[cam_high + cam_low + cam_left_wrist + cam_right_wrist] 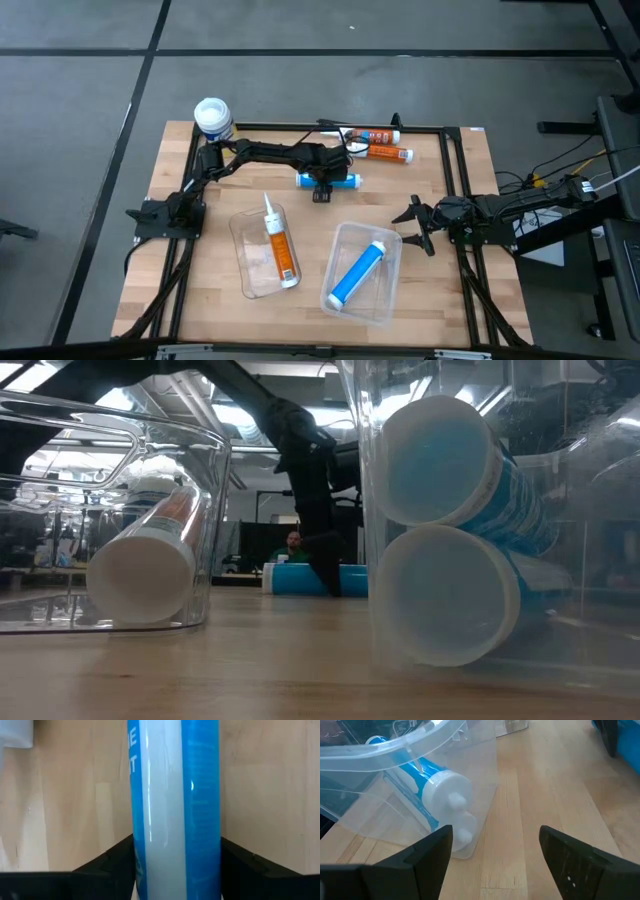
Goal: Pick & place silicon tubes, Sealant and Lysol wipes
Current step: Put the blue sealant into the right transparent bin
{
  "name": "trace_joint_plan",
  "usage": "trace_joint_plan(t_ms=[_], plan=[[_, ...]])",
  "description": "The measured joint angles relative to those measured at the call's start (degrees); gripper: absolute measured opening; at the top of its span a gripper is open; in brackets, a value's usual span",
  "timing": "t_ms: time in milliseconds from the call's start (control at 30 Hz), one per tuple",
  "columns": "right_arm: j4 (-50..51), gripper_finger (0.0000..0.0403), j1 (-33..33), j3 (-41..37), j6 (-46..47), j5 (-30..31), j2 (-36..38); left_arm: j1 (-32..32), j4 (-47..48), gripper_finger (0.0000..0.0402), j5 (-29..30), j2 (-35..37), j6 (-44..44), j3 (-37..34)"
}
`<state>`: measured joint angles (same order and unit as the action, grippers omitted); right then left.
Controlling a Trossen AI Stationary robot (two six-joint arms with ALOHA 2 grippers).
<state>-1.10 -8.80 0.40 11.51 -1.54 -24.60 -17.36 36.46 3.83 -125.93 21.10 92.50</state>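
In the middle of the table [455, 260], a bit toward the far edge, the left gripper [323, 186] is down over a blue tube [330, 181] that lies flat on the wood. In the left wrist view the two dark fingers [107, 865] sit on both sides of the tube, right against it. I cannot tell if they are squeezing it yet.

The right gripper [412, 217] waits near the right edge of the table. Its fingers are apart and hold nothing. It points at the clear bin [387, 300] just beside it.

Some of the job looks done. That clear bin, near the front edge, has a blue tube [357, 273] inside it. Another clear bin [243, 225], to its left, has an orange and white tube [281, 247] inside it.

Some of the job is still left. Two orange tubes [385, 145] lie side by side near the far edge of the table, not in any bin. The Lysol wipes [213, 118] stand upright at the far left corner, with the white lid on top. Nothing is touching them. So I think the blue tube under the left gripper is next, and then the two orange tubes and the wipes.
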Motion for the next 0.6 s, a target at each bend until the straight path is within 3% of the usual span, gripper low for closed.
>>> trace_joint_plan(t_ms=[600], plan=[[0.0, 0.0298, 0.0, 0.0, 0.0, 0.0, 0.0, 0.2, 1.7, 0.0209, -5.8, 0.4, -5.0, -0.2]])
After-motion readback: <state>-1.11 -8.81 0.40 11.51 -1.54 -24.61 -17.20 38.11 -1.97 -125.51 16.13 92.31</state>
